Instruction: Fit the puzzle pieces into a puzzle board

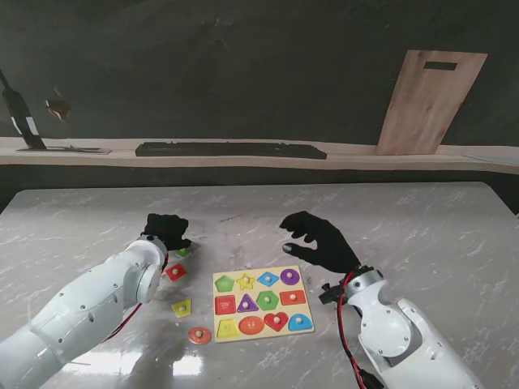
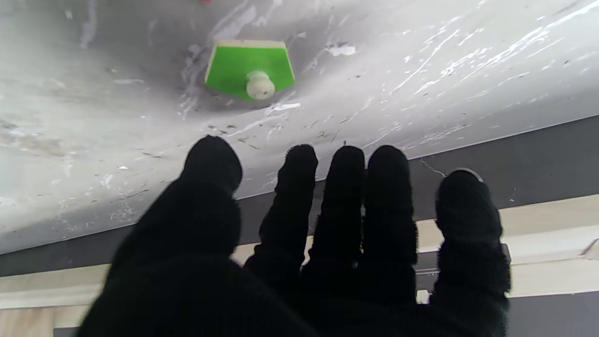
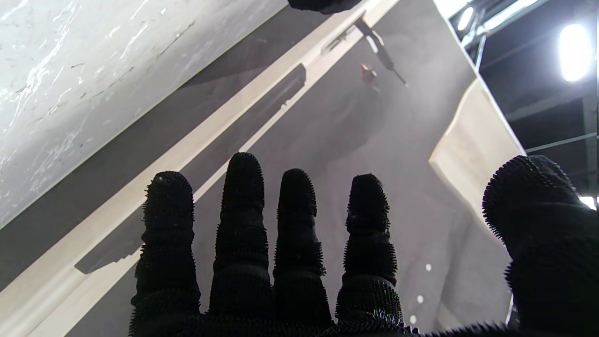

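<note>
Green piece [image 2: 248,70] w/ a pale round knob sits on the marble surface [image 1: 422,219], just ahead of the left hand [image 1: 166,231], which hangs over it w/ fingers [image 2: 299,187] spread and holding nothing. Judging by this, the step is picking up that green piece. Best way imo: bring thumb and index down either side of the knob, pinch the knob not the flat body, lift straight up so the piece doesn't skid on the slick stone.

Puzzle board [image 1: 261,302] is pale wood, square, lying flat to the right of the green piece and nearer to me. Its slots look filled w/ coloured shapes; which slot is free I can't tell at this size. Loose pieces left of the board: red one [image 1: 175,271], yellow one [image 1: 182,307], orange round one [image 1: 199,335] at the board's near-left corner.

Right hand [image 1: 318,239] hovers just beyond the board's far-right corner, fingers apart, nothing in it.

Materials: gloves are black, fuzzy knit, soft grip. Surface is glossy grey-white marble w/ veins, reflective. Pieces are flat painted wood, thin, w/ little pegs.
</note>
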